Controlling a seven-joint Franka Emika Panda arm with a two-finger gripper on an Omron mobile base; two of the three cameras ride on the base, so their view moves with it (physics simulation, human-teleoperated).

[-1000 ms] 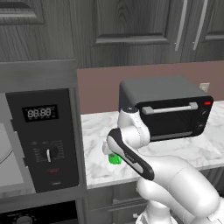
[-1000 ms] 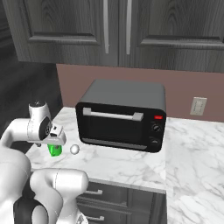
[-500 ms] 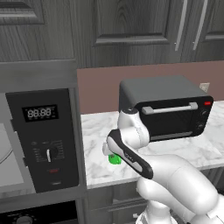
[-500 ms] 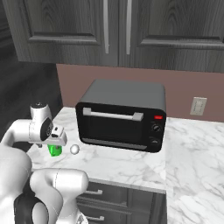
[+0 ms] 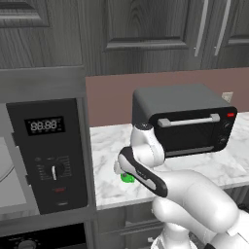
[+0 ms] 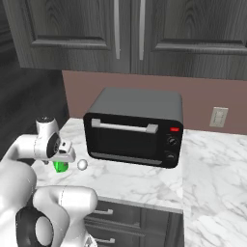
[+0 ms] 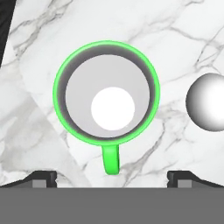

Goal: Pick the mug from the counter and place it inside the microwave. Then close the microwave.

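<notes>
While the white arm bends low over the worktop, the microwave stands built into the dark cabinetry at the far left of the left base view, its black panel with lit display and dial facing the room and a pale slice of the round turntable showing at the frame's left edge. The counter, a veined marble slab over dark drawers, runs to the right from it. A black toaster oven with a bar handle and a red light sits on the marble toward the back wall. Left of that oven and nearer the front edge, the mug stands upright on the counter, bright green with a pale inside, its handle pointing toward the bottom of the hand view. A small white ball lies just beside the mug, apart from it. The gripper hangs directly above the mug, jaws spread wide, fingertips clear of the rim, gripping nothing.
</notes>
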